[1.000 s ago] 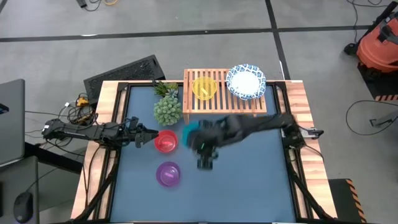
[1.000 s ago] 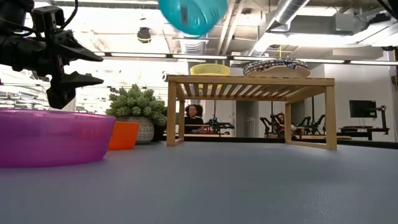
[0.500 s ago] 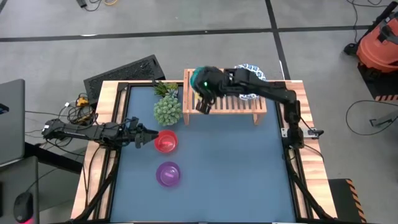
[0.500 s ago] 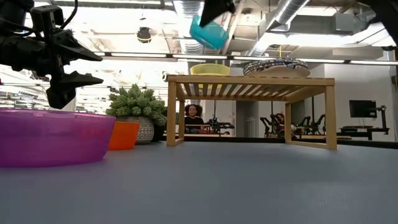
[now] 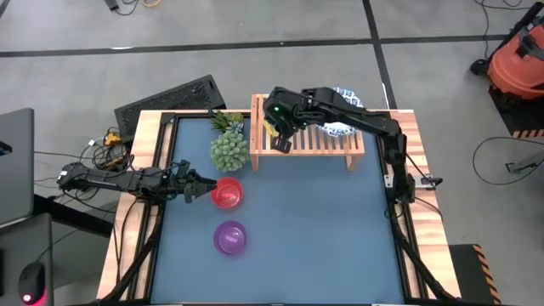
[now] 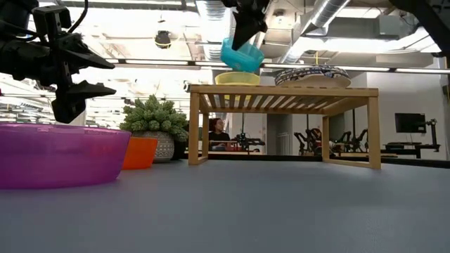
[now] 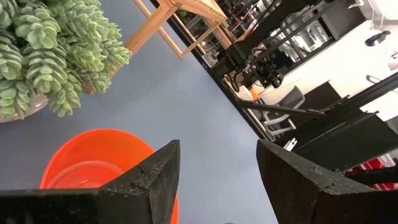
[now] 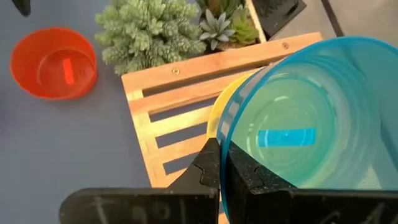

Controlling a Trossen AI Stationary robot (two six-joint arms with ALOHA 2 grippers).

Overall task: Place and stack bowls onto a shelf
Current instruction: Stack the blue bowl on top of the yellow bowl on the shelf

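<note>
Low view: right pincer (image 6: 242, 43), clamped on the rim of the teal bowl (image 6: 241, 56), holds it tilted just above the yellow bowl (image 6: 237, 78) on the shelf (image 6: 281, 91). Step in hand: nesting teal into yellow; the next move likely calls for levelling, lowering, then release. Left pincer (image 7: 214, 177), jaws apart and empty, waits beside the red bowl (image 5: 225, 193) on the worktop (image 5: 323, 229).

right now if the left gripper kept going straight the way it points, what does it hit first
Most likely nothing close by: the left gripper, fingers open, points almost level across the table, with the red bowl lower down just ahead. Its height over the rim is enough for it to pass above.
</note>
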